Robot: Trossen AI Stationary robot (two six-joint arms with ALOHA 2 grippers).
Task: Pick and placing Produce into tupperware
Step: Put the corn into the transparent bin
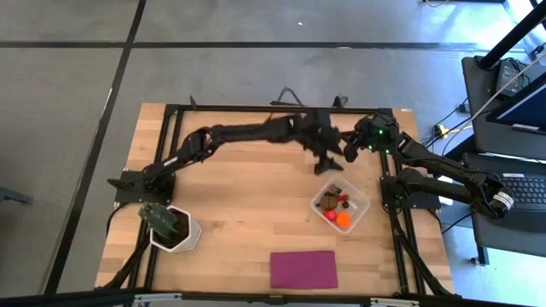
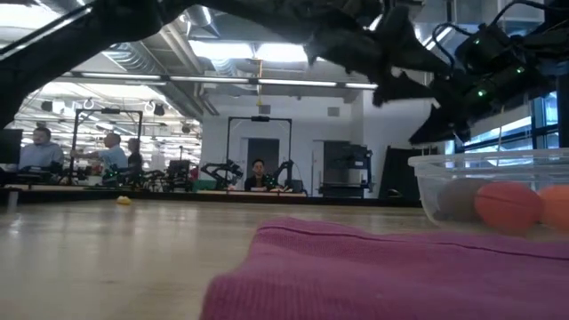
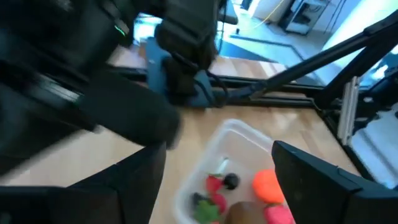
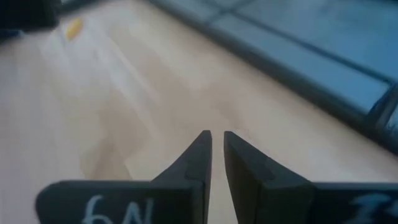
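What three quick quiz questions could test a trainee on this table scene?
1. True or false: the yellow bit lies outside the clear tub.
2. Which gripper is open: A left, B right, C both?
3. What colour is the flat cloth?

Key:
1. True.
2. A. The left gripper is open near the tub, while the right gripper is shut on nothing.
3. Magenta.
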